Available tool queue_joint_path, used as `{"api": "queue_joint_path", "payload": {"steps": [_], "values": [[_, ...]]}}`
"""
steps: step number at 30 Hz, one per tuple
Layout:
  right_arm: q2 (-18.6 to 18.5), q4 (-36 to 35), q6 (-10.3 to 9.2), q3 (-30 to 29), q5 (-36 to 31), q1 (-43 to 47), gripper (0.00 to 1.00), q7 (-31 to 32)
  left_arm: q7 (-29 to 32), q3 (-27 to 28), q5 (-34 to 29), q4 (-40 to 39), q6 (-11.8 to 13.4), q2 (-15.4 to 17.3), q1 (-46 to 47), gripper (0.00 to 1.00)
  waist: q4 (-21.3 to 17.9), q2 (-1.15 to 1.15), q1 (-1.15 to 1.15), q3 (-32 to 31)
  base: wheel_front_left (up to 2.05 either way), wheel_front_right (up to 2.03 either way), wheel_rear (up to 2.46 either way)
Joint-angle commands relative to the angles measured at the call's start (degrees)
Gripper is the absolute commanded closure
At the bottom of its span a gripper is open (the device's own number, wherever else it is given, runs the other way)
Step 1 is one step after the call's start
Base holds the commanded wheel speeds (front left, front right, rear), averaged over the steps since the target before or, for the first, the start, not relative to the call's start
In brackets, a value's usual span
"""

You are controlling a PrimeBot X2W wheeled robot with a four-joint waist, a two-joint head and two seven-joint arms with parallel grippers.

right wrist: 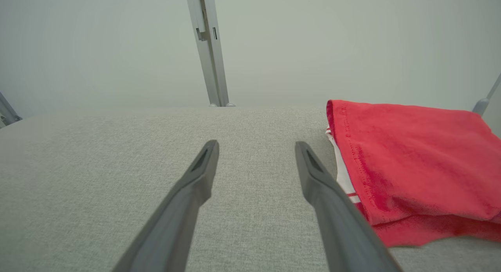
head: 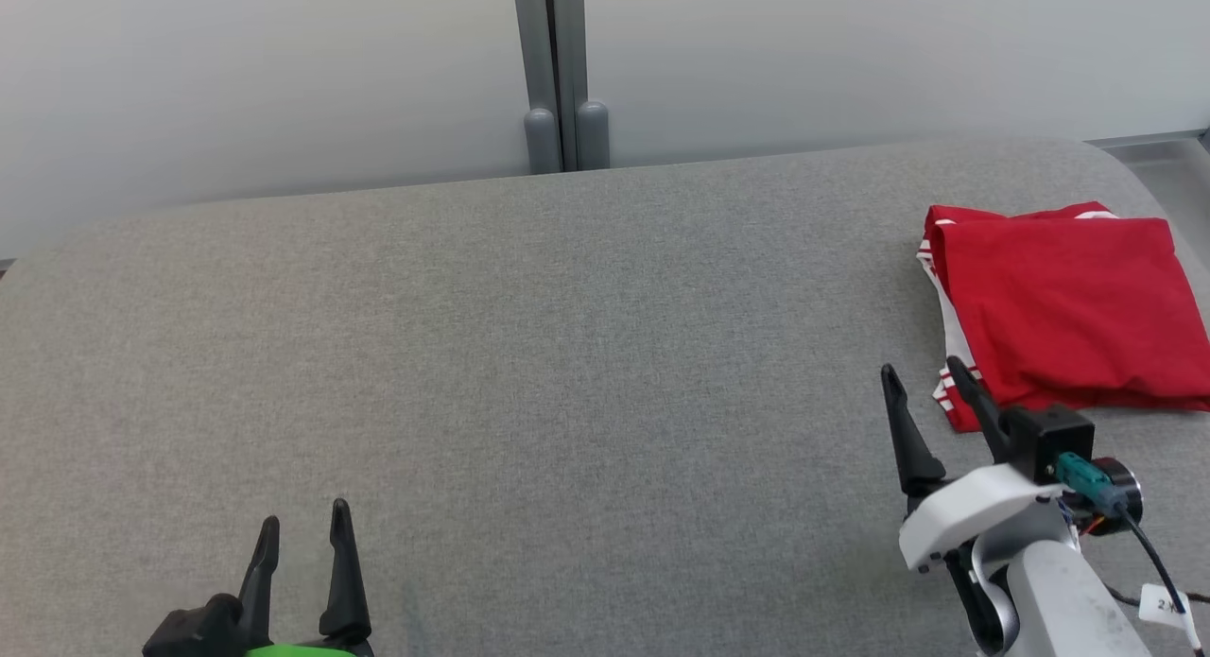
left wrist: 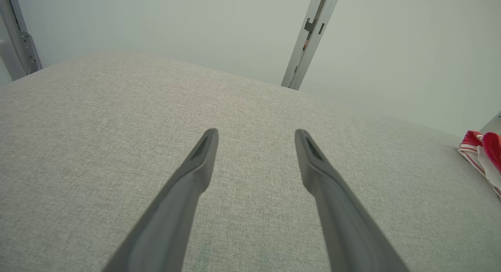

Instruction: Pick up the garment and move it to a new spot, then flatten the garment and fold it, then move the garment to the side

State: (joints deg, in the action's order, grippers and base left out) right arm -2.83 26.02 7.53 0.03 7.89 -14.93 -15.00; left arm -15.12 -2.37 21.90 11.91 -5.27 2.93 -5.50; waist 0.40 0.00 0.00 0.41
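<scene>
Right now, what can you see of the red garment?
The red garment is folded into a rectangle of soft cloth, with a stitched hem and white-and-red striped trim showing along its left edge. It lies in flat layers on the grey fabric surface at the robot's right, cut by the head view's edge. The open right gripper stands by its near left corner; whether they touch I cannot tell.

The head camera looks down across the grey fabric table (head: 567,354) toward the rear wall (head: 284,71); both wrist cameras sit low over it, facing likewise, all three sharing the red garment (head: 1068,307) at right.
</scene>
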Motion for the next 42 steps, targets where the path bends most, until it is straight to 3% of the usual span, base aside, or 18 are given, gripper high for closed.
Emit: {"api": "queue_joint_path", "payload": {"steps": [1,13,34,35,42], "values": [[-0.17,-0.95,-0.1,0.09,0.31,1.91,0.0,-0.23,-0.01,-0.29,0.66,-0.49,0.41,0.0,-1.01,0.0,0.01,0.0,0.0,-0.15,0.0,0.0,0.0],[-0.18,-6.01,-0.1,-0.93,3.66,10.52,0.0,-0.24,0.0,-1.51,1.41,-1.41,1.68,0.01,-3.45,0.0,0.22,0.0,0.0,-0.87,0.0,0.0,0.0],[-0.18,-8.29,-0.1,0.91,5.02,11.85,0.0,-0.25,0.0,-2.19,0.33,-0.49,1.31,0.0,-2.63,0.0,0.06,0.0,0.0,-1.13,0.0,0.0,0.0],[0.08,-7.95,0.0,0.9,4.72,11.13,1.0,0.01,-0.01,-2.17,0.67,-0.34,1.31,-0.05,-2.6,1.0,0.05,0.0,0.0,-1.13,0.0,0.0,0.0],[0.4,-6.37,0.0,0.39,8.32,11.63,1.0,1.33,0.92,-1.88,3.95,1.5,1.15,-0.14,-2.05,1.0,0.03,0.0,0.0,-1.11,0.0,0.0,0.0]]}}
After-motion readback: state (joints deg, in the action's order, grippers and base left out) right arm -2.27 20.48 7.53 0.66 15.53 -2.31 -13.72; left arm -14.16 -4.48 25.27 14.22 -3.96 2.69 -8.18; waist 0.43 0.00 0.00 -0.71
